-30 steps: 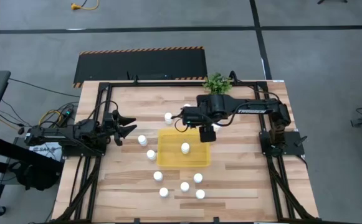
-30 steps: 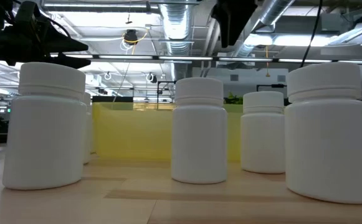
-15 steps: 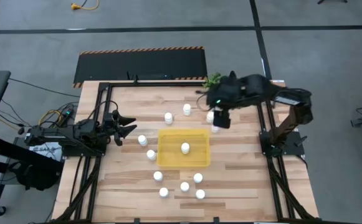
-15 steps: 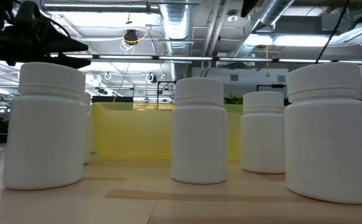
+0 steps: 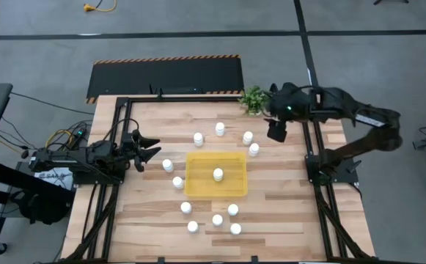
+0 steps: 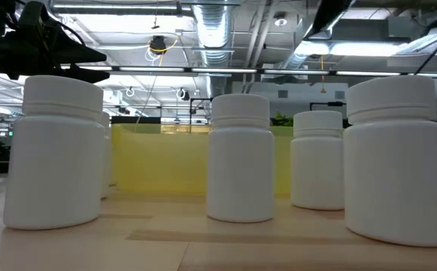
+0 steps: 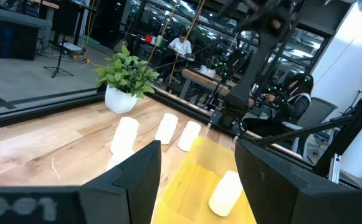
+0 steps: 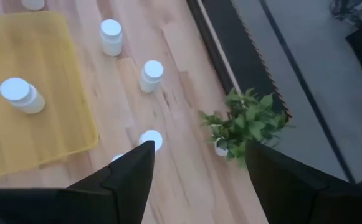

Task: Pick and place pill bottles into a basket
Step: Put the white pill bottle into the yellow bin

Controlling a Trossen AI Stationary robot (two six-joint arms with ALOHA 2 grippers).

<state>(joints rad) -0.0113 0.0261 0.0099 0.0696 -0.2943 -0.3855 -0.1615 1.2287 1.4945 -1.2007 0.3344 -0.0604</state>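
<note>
The yellow tray (image 5: 198, 176) lies mid-table with one white pill bottle (image 5: 218, 174) standing in it; that bottle also shows in the right wrist view (image 8: 22, 94). Several more bottles stand on the wood around it: beyond its far edge (image 5: 220, 129), at its left (image 5: 167, 166) and near its front (image 5: 217, 219). My right gripper (image 5: 276, 130) is open and empty, high above the table's far right, beside the potted plant (image 5: 254, 99). My left gripper (image 5: 154, 149) is open and empty at the table's left. The low view shows bottles (image 6: 240, 158) close up before the tray (image 6: 165, 162).
A small green potted plant (image 8: 246, 124) stands at the table's far edge, right of centre. A black metal frame (image 5: 125, 110) runs along the table's sides. People sit in the room beyond the table in the left wrist view (image 7: 181, 45).
My right gripper has gone from above the tray's far right corner up and toward the table's far right corner, ending beside the plant. The arm has drawn back with it. No bottle has moved.
</note>
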